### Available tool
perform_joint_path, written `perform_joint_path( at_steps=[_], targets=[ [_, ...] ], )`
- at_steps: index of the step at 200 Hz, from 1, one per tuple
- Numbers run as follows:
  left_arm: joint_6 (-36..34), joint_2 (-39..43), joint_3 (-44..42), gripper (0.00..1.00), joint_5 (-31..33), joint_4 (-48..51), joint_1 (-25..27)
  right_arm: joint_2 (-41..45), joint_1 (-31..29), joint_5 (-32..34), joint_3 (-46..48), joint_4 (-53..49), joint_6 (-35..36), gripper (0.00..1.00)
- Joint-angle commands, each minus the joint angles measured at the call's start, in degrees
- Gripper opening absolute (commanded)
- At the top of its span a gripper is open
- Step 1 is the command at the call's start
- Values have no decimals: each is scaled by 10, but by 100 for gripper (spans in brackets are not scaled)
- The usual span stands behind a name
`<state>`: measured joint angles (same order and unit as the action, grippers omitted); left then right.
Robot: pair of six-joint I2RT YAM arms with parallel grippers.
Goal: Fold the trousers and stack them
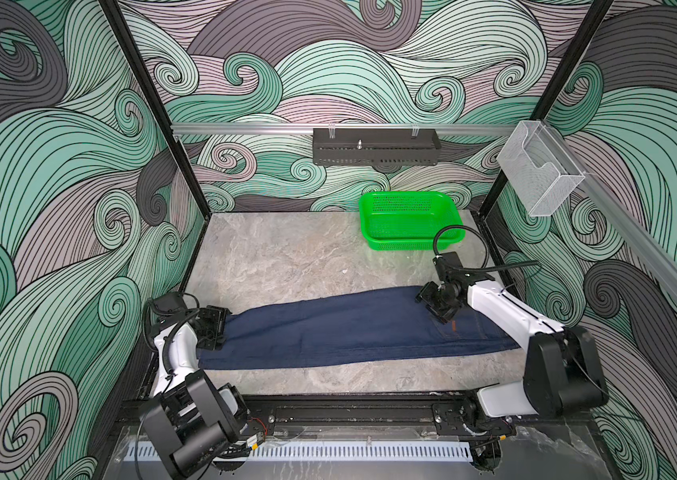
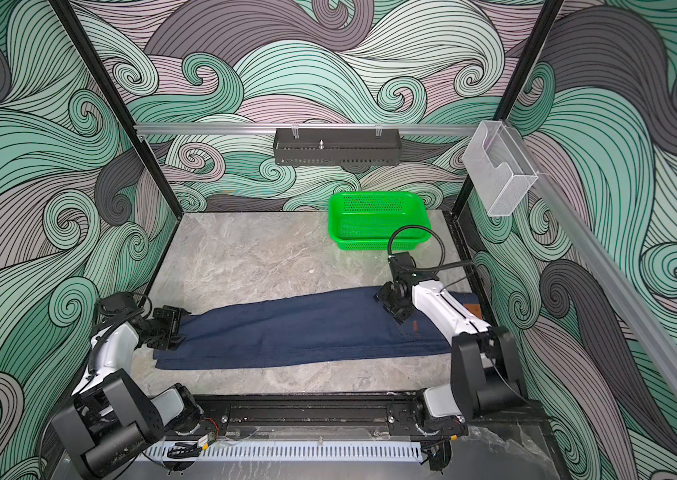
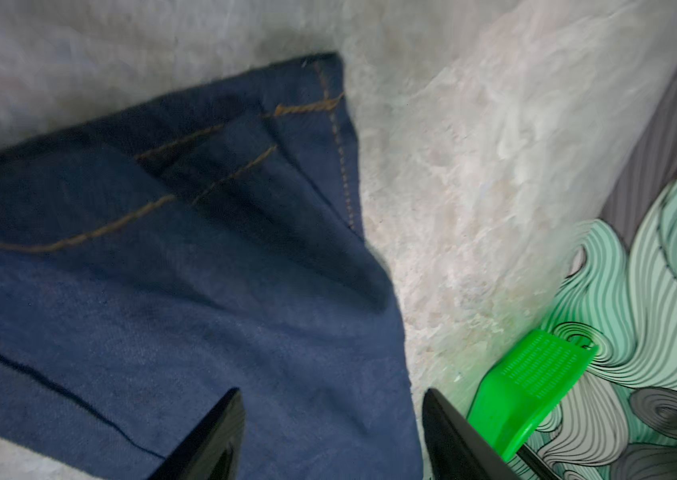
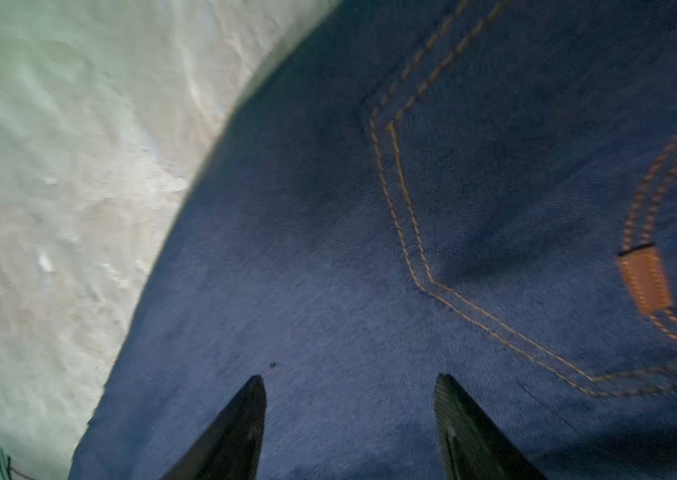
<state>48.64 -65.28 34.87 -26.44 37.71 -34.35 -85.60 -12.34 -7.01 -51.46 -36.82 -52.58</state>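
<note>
Grey marble bench ringed by swirl-patterned walls, left fingers apart over the hem end, trousers flat along the near half, open marble beyond their far edge, right fingers apart above the seat, green basket in the far right corner

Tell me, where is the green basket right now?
In both top views the green basket sits on the far right part of the table, close to the back wall, beyond the right gripper and clear of the trousers.
</note>
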Motion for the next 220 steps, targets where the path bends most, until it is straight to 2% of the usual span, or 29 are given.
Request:
perform_joint_path(
  at_steps=[1,33,77,118,148,163,179,220],
  targets=[
    [-5,-30,-14,69,40,-21,19,-46,1,-11,9,28,6,65],
    [-4,-96,-12,68,65,-55,51,-89,24,-18,14,43,7,65],
    [-1,-209,23,65,83,-126,98,-107,102,-27,38,53,-7,67],
    [2,-359,147,64,70,-132,172,-108,145,-31,40,60,-18,68],
    [-8,-430,267,64,65,-94,205,-112,163,-32,25,60,-14,68],
    [-24,-432,312,63,56,-62,207,-111,161,-37,15,57,-7,68],
    [-56,-394,350,64,63,-19,207,-104,154,-39,7,55,5,67],
    [-171,-315,491,74,146,135,188,-61,125,-14,-22,10,50,69]
  ],
)
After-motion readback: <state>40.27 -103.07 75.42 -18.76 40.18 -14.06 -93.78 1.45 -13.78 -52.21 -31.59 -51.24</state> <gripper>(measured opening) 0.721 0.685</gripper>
